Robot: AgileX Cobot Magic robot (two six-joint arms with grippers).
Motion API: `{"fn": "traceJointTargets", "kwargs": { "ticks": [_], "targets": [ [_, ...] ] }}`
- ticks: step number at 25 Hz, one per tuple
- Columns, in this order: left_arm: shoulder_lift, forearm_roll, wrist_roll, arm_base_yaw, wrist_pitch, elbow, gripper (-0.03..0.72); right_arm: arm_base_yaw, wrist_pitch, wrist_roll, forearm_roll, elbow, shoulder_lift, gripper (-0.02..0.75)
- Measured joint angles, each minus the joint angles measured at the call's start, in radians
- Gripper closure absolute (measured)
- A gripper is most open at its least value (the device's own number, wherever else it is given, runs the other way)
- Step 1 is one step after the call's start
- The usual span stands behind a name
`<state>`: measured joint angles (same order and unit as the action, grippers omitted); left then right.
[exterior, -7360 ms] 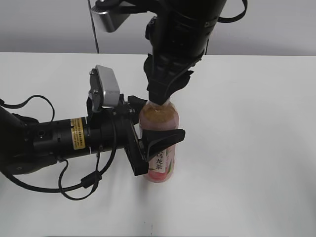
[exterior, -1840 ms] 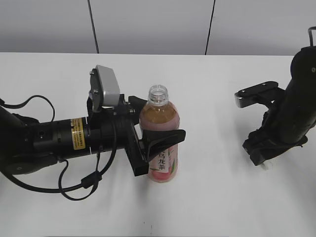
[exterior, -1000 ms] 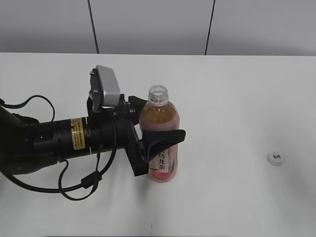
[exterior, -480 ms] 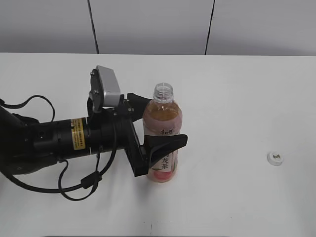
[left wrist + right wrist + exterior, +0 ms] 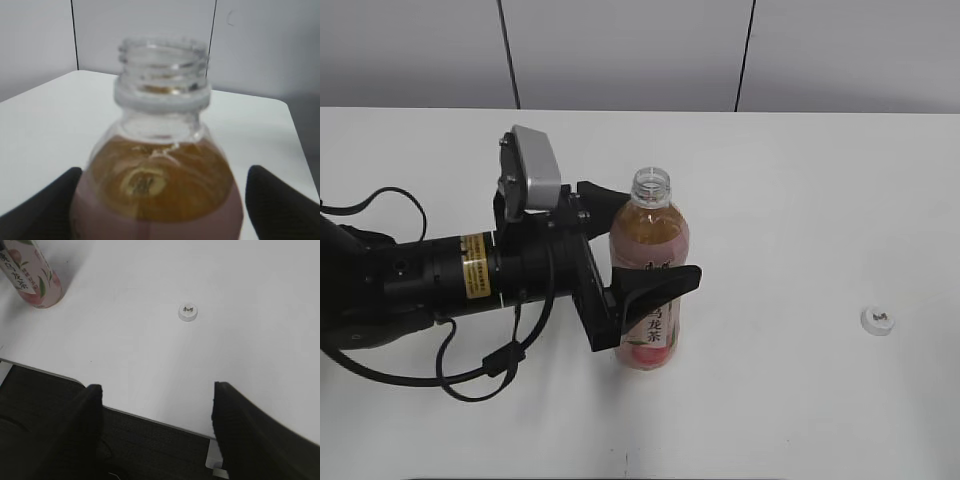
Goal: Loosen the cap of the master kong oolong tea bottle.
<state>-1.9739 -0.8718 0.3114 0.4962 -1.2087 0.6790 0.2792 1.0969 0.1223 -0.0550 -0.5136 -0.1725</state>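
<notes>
White table [image 5: 790,200] fills the scene, grey panelled wall [image 5: 620,50] behind. Master kong oolong tea bottle [image 5: 648,275] stands upright near the table's middle, neck bare and mouth uncovered. The cap [image 5: 877,320] lies flat on the table well to the right of it, top side up with a faint mark; the right wrist view shows it alone on bare surface [image 5: 188,311]. So the loosening looks done and more: cap fully off. Left gripper [image 5: 640,240] reaches in sideways with one finger each side of the bottle body, placed as a brace against twisting; in the left wrist view the fingertips [image 5: 280,200] sit apart from the bottle's sides with gaps showing, so jaws look released, not clamping. Right gripper [image 5: 157,405] is out of the exterior view, hanging back over the near table edge, jaws spread wide and holding nothing. Nothing stands between bottle and cap. Only clutter is the left arm's cable loops [image 5: 490,370] hanging above the table, clear of the bottle.
</notes>
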Motion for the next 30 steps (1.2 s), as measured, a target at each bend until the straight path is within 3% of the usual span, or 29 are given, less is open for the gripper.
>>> {"fn": "traceJointTargets", "kwargs": {
  "ticks": [14, 24, 30],
  "targets": [
    [0.162, -0.010, 0.155, 0.000, 0.105, 0.000, 0.094, 0.000, 0.000, 0.002, 0.000, 0.000, 0.000, 0.225],
    [0.343, -0.070, 0.364, 0.000, 0.271, 0.000, 0.095, 0.000, 0.000, 0.002, 0.000, 0.000, 0.000, 0.225],
    [0.516, -0.162, 0.506, 0.000, 0.383, -0.001, 0.096, 0.000, 0.000, 0.003, 0.000, 0.000, 0.000, 0.225]
  ]
}}
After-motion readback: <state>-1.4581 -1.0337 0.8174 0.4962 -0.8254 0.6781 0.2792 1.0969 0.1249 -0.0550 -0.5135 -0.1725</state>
